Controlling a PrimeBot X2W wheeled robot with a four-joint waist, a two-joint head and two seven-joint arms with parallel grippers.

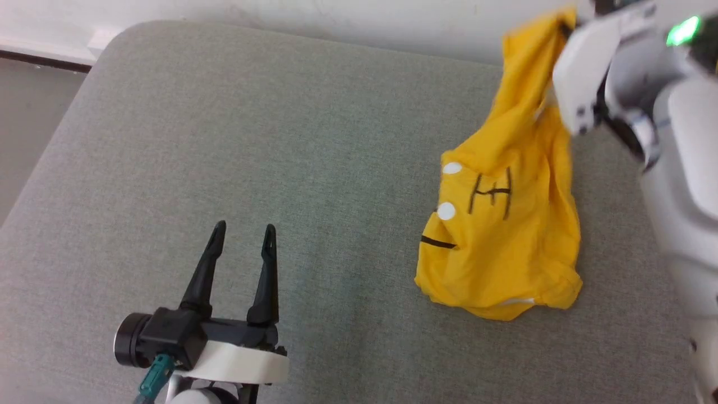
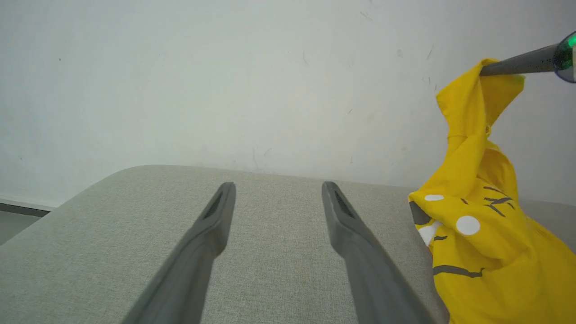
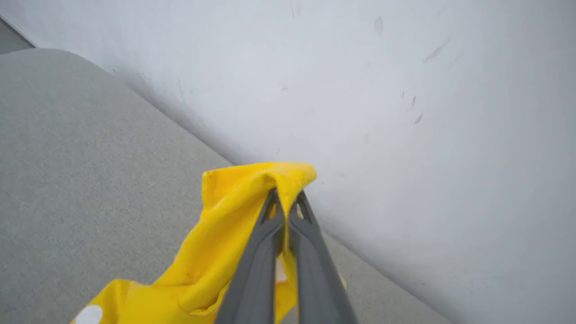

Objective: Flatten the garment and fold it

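Observation:
The garment is a bright yellow T-shirt with white dots and black strokes, bunched at the right of the grey cushion. Its top edge is pulled up off the surface while its lower part rests there. My right gripper is shut on that raised edge of the garment, fabric pinched between both fingers. From the left wrist, the garment hangs from the right gripper. My left gripper stands open over bare cushion at the lower left, well apart from the shirt, its fingers spread with nothing between them.
The grey-green cushion has a rounded far-left corner and a white wall right behind it. Floor shows past the cushion's left edge. My pale right forearm runs down the right side.

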